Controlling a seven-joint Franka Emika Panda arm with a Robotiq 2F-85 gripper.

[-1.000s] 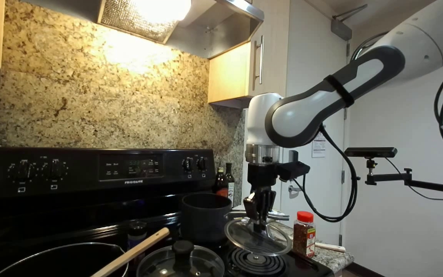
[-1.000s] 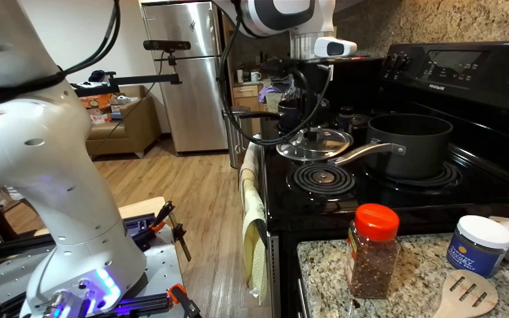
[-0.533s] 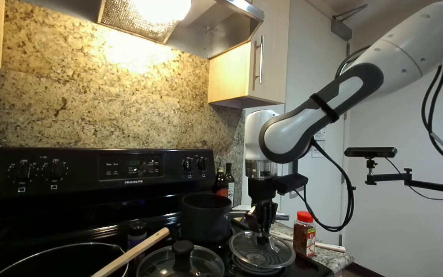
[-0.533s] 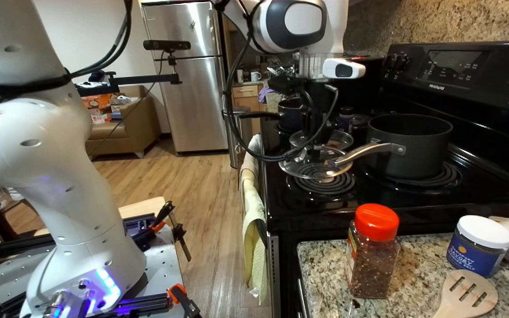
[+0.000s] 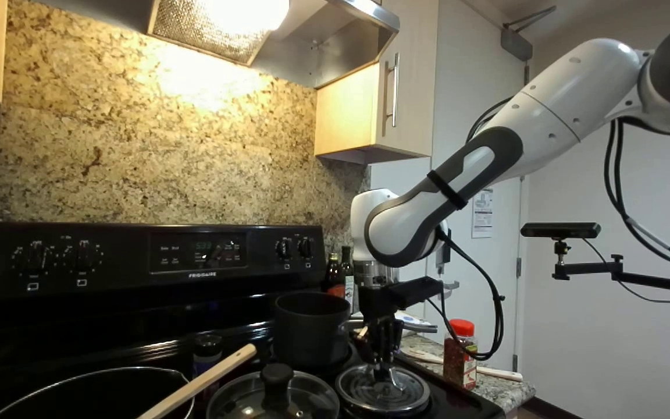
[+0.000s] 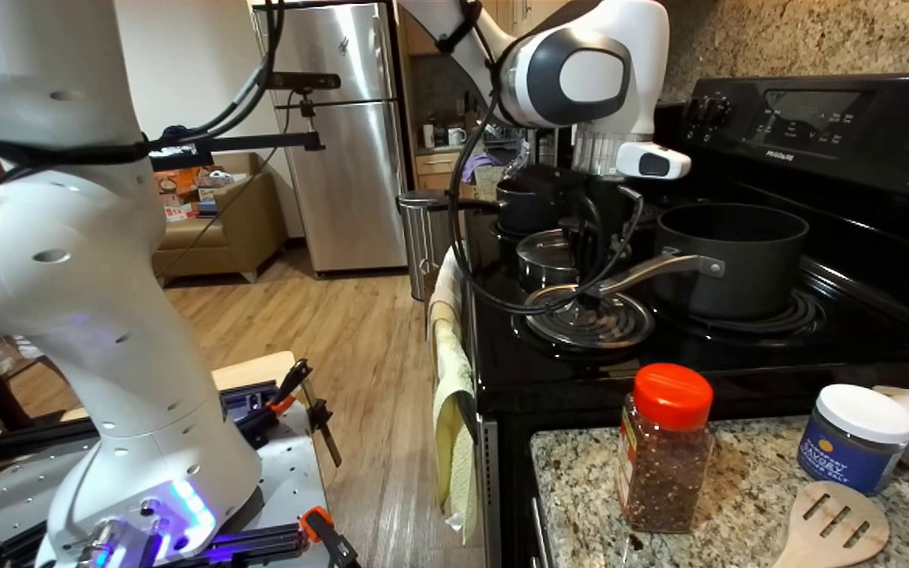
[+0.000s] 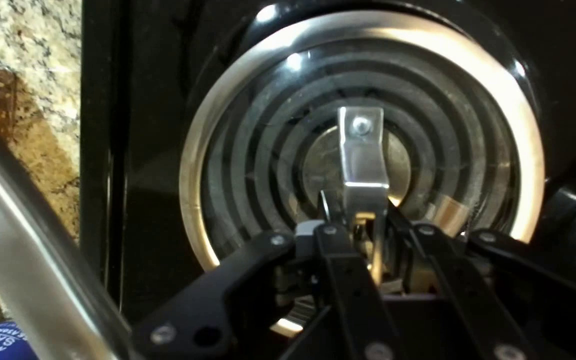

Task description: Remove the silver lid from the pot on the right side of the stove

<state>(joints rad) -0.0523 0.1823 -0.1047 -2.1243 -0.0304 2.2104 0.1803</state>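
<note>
The silver lid (image 5: pixel 364 391) is round clear glass with a silver rim and a metal strap handle. In both exterior views (image 6: pixel 620 330) it lies level over the front right burner, on it or just above. My gripper (image 5: pixel 381 368) points straight down above it. In the wrist view the gripper (image 7: pixel 360 207) is shut on the handle of the lid (image 7: pixel 363 25), one finger against each side. The dark pot (image 5: pixel 310 334) stands uncovered on the back right burner of the black stove (image 6: pixel 880 339). Its metal handle passes close to my gripper and partly hides it in an exterior view (image 6: pixel 652 272).
Another glass lid with a black knob (image 5: pixel 312 401) covers a pan beside the silver lid. A large dark pan (image 5: pixel 67 407) holds a wooden utensil (image 5: pixel 207 381). A red-capped spice jar (image 6: pixel 666 465), a blue jar (image 6: pixel 849 450) and a slotted wooden spatula (image 6: pixel 837 525) sit on the counter.
My gripper has moved down with the lid in it, from above the stove to the front right burner. The lid has gone from tilted to level. The pot has not moved.
</note>
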